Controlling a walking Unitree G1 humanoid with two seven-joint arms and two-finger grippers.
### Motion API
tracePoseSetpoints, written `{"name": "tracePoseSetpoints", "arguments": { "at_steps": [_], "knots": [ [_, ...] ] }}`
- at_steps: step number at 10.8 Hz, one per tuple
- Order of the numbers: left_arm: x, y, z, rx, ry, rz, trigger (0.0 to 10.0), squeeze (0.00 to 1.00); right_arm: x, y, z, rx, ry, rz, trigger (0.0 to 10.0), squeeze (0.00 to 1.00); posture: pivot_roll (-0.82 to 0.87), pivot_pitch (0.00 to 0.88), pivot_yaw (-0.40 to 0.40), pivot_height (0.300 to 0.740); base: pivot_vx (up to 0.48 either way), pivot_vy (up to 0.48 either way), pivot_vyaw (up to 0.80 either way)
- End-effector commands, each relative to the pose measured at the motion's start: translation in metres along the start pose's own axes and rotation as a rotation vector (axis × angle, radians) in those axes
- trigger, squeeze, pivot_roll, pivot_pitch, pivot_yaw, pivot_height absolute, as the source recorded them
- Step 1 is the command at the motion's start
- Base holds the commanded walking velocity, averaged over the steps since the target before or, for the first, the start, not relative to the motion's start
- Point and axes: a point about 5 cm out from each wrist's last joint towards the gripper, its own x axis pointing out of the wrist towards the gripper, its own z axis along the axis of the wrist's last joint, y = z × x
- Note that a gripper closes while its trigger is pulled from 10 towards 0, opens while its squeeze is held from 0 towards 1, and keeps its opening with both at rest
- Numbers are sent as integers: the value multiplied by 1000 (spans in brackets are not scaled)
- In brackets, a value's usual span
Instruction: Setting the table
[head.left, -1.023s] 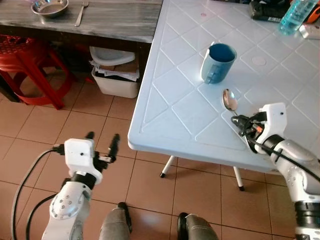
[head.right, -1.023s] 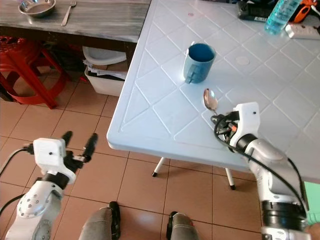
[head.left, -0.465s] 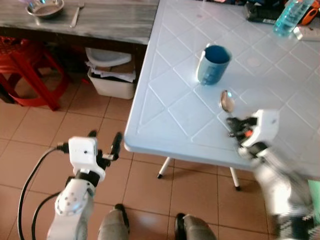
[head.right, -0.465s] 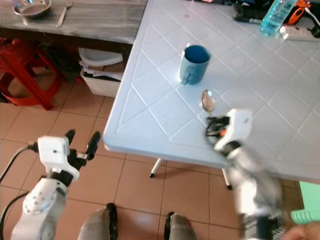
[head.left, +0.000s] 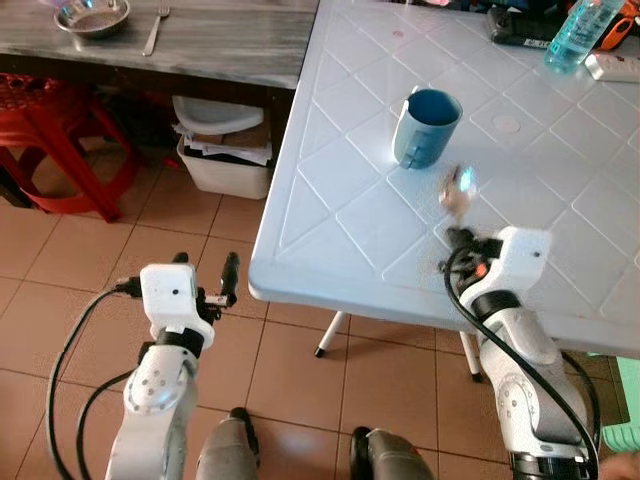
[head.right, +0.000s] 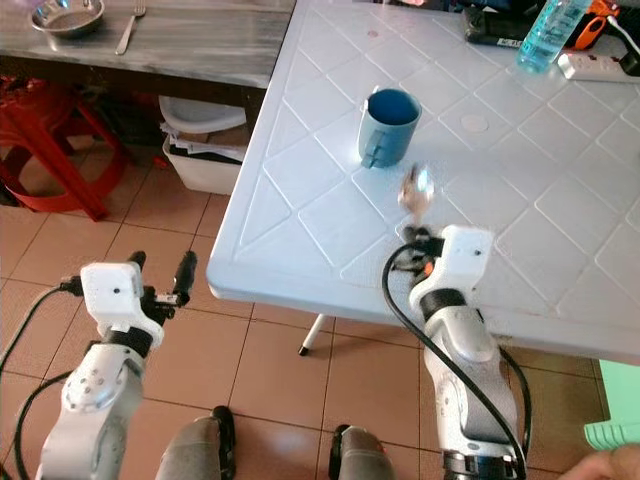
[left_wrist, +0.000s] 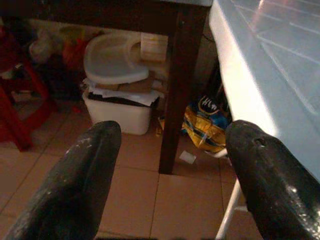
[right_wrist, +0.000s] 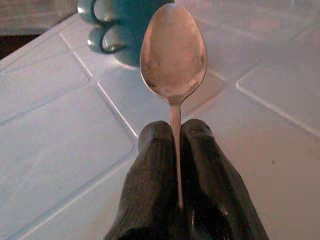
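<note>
Our right gripper (right_wrist: 175, 150) pinches the spoon (right_wrist: 173, 52) by its thin handle near the blue mug (head.left: 428, 126); it could slip sideways. Our left gripper (left_wrist: 170, 175) hangs wide open.

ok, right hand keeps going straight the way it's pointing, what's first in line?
Likely the blue mug: the spoon held in the right hand points at it, bowl tip leading. The gap between them is unclear.

A white plastic table (head.left: 350, 190) with a diamond-patterned top is shown; a blue mug (head.left: 428, 127) is set on it towards the left side, and a blue bottle (head.left: 575, 30), a black device (head.left: 520, 22) and a white power strip (head.left: 615, 66) are placed at the far side.
</note>
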Motion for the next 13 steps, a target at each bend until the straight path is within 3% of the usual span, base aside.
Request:
{"name": "tracePoseSetpoints", "arguments": {
  "at_steps": [1, 4, 8, 9, 13],
  "knots": [
    [-3, 1, -5, 7, 12, 23, 10000, 0, -3, 0, 4, -21, -29, -18, 10000, 0, -34, 146, -14, 740, 0, 480, 0],
    [3, 0, -3, -1, -30, 63, 10000, 0, -1, 4, 6, -106, -91, -24, 10000, 0, -31, 118, -22, 740, 0, 480, 0],
    [10, -9, -3, -6, -54, 33, 10000, 0, -1, 9, 4, -134, -131, -41, 10000, 0, -44, 82, -8, 740, 0, 477, 0],
    [12, -11, -3, -23, -56, 31, 10000, 1000, 0, 8, 4, -138, -137, -46, 10000, 0, -46, 71, -8, 740, 0, 465, 0],
    [20, -14, 2, -30, -95, 4, 10000, 1000, 3, 2, 4, -163, -153, -61, 10000, 0, -48, 52, -7, 740, 175, 278, 0]
  ]
}}
